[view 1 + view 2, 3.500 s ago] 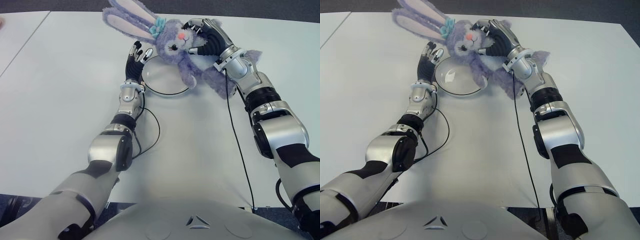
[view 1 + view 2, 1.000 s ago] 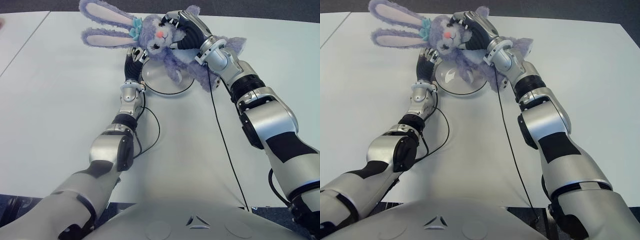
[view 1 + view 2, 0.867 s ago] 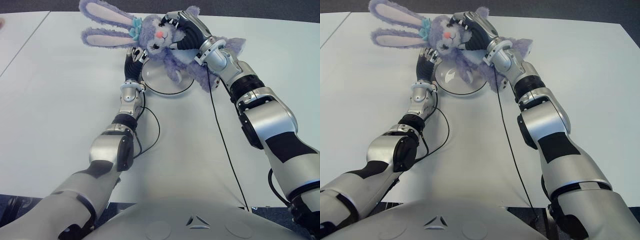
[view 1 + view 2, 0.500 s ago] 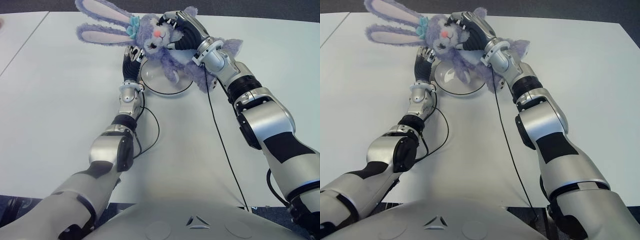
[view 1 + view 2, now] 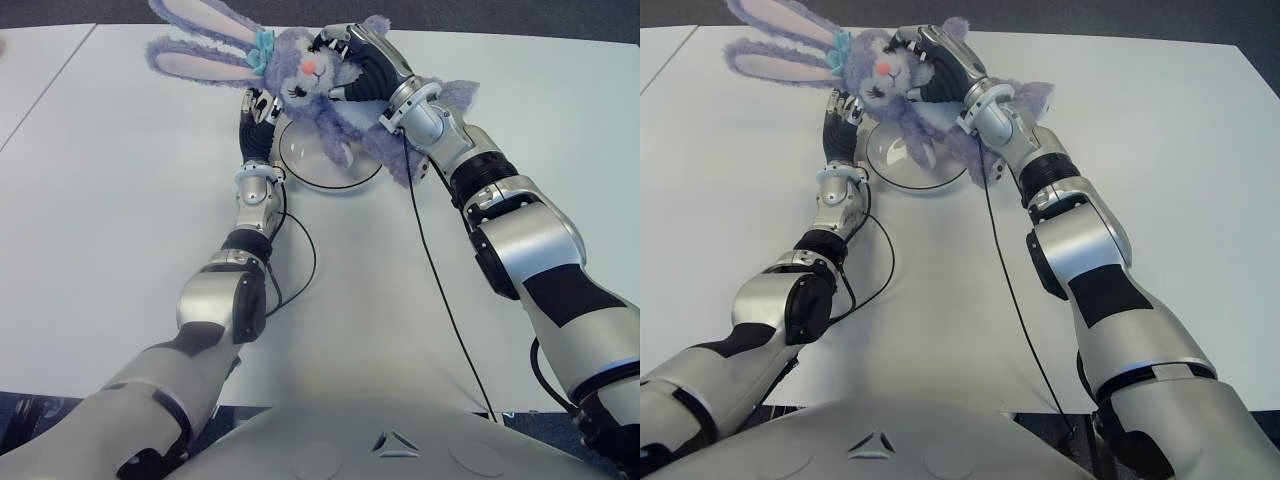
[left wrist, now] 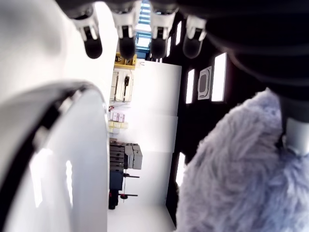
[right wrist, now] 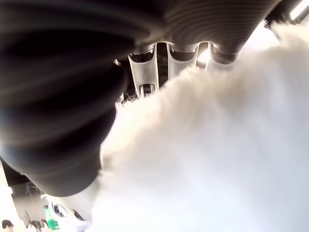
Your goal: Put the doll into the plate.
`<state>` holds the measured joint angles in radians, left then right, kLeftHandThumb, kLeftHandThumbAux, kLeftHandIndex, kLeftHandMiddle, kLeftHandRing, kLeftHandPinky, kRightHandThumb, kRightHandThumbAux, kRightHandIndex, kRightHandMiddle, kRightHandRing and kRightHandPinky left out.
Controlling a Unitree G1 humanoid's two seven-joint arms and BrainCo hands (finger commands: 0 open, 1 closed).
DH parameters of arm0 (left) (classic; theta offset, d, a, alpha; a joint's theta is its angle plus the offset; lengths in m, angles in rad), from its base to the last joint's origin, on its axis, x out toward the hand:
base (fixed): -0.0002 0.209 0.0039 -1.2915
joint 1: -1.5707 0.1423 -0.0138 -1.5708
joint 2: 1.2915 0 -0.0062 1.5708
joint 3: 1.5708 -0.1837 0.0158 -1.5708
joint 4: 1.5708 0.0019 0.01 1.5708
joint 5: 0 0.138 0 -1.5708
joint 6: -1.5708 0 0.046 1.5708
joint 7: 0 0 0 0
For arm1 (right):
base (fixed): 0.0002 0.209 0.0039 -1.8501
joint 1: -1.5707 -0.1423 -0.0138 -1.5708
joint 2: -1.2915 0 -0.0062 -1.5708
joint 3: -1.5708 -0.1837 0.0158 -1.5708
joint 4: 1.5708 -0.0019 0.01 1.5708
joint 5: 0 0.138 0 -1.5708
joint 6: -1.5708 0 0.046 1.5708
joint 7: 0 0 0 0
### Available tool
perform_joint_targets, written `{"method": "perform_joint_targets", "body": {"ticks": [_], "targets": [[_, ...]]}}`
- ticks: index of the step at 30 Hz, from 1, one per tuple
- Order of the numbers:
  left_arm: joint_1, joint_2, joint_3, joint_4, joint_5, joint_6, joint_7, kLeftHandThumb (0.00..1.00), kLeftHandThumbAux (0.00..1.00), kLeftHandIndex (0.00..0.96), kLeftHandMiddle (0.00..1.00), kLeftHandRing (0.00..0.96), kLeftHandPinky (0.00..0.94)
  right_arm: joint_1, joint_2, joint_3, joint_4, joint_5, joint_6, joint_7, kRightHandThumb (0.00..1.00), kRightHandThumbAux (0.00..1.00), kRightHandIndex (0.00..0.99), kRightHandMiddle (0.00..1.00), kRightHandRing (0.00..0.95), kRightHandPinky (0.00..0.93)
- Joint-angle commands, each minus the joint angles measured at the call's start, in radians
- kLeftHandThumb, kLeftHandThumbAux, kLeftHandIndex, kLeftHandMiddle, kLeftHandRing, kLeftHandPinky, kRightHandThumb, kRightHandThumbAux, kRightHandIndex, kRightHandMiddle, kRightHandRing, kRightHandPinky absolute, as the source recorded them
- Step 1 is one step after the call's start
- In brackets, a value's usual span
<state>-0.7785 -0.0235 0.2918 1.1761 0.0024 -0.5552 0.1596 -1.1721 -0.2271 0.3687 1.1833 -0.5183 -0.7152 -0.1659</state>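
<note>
A purple long-eared bunny doll [image 5: 300, 82] with a teal bow hangs over the far part of the white, dark-rimmed plate [image 5: 312, 172]. My right hand [image 5: 345, 58] is shut on its head, fingers curled over the face. The doll's body and legs trail to the right across the plate's rim and onto the table. In the right wrist view, pale fur [image 7: 217, 145] fills the palm under my fingers [image 7: 145, 72]. My left hand [image 5: 254, 112] stands at the plate's left rim, fingers straight and holding nothing. Its wrist view shows the plate rim [image 6: 58, 111] and doll fur [image 6: 231, 169] close by.
The white table [image 5: 130, 230] stretches wide on both sides. A second table [image 5: 30, 70] adjoins on the far left. Black cables [image 5: 430, 260] run from both wrists back along the forearms. The far table edge lies just behind the doll's ears [image 5: 195, 55].
My right hand has carried the doll leftward and slightly farther, so its head now sits over the plate's far-left rim. My left hand has edged a little left beside the plate.
</note>
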Motion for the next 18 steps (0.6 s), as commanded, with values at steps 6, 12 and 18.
{"method": "perform_joint_targets", "body": {"ticks": [6,12,18], "targets": [[0.332,0.037,0.017,0.161,-0.007,0.076,-0.009,0.000,0.456,0.000,0.009,0.007,0.003,0.011,0.063,0.021,0.022,0.000,-0.043,0.056,0.358,0.844,0.763,0.857,0.837,0.813],[0.334,0.032,0.006,0.156,0.003,0.067,0.027,0.000,0.445,0.000,0.007,0.006,0.001,0.011,0.058,0.023,0.021,-0.002,-0.045,0.052,0.361,0.847,0.765,0.858,0.838,0.805],[0.341,0.039,0.000,0.156,0.011,0.077,0.058,0.000,0.449,0.000,0.007,0.008,0.004,0.011,0.053,0.026,0.019,-0.006,-0.044,0.045,0.350,0.851,0.759,0.850,0.830,0.795]]}}
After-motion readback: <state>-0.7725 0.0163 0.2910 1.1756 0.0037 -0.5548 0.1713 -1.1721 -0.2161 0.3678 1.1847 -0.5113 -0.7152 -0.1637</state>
